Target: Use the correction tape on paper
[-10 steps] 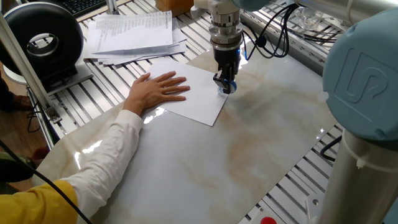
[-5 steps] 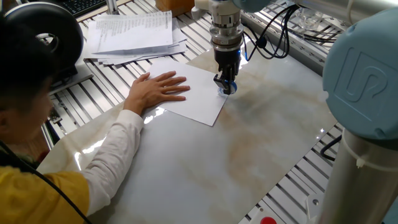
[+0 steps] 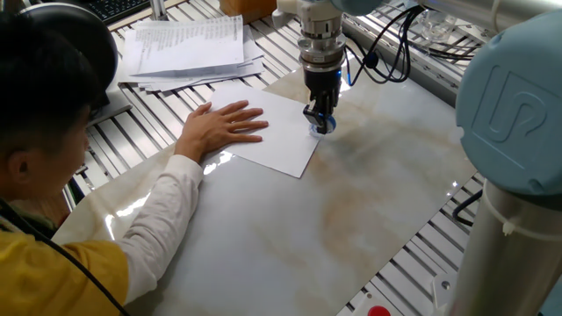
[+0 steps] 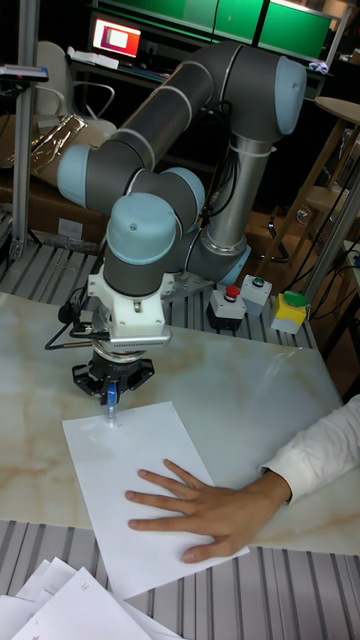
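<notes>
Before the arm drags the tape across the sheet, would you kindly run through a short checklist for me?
1. Gripper shut on the correction tape: ok.
2. Tape tip down at the paper's short edge: ok; actual contact cannot tell.
3. Hand flat on the paper, holding it: ok.
4. Hand apart from the gripper: ok.
5. Paper flat on the table: ok.
6. Printed stack off the paper: ok.

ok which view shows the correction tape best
The fixed view: the tape shows as a blue bit under the gripper, at the paper's short edge. In the tall fixed view it is only a thin blue sliver below the gripper, tip on the paper.
</notes>
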`<state>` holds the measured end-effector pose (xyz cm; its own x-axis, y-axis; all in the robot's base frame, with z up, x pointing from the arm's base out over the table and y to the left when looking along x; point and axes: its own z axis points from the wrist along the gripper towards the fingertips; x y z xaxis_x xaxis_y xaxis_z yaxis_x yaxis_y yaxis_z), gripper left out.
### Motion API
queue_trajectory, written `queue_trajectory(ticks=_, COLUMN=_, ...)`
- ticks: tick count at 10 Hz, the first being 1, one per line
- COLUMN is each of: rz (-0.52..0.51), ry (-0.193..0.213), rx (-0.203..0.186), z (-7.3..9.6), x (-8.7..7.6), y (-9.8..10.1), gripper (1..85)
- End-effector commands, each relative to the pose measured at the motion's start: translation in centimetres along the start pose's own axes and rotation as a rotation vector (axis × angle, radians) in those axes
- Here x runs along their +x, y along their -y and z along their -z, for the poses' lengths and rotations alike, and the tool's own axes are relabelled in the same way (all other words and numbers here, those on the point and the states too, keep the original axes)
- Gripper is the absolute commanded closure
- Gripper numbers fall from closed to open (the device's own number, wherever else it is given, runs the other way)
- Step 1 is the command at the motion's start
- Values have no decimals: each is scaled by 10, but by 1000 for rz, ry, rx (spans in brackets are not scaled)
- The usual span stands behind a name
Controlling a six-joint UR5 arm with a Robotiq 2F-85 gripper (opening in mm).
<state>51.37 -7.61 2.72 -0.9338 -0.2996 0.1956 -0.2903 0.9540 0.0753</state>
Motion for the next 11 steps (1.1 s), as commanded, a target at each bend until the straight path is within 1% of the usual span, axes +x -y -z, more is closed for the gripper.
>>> queue_trajectory(ticks=1, rz=-5, ry=4, rx=-12, z=0, x=0, y=-2, gripper=840)
queue_trajectory(ticks=6, rz=-6, ry=1, rx=-22, z=-2, x=4, y=-1, gripper=840)
queue_trajectory(ticks=11, rz=-14, ry=-10, rx=-24, z=1, x=12, y=-3, gripper=840)
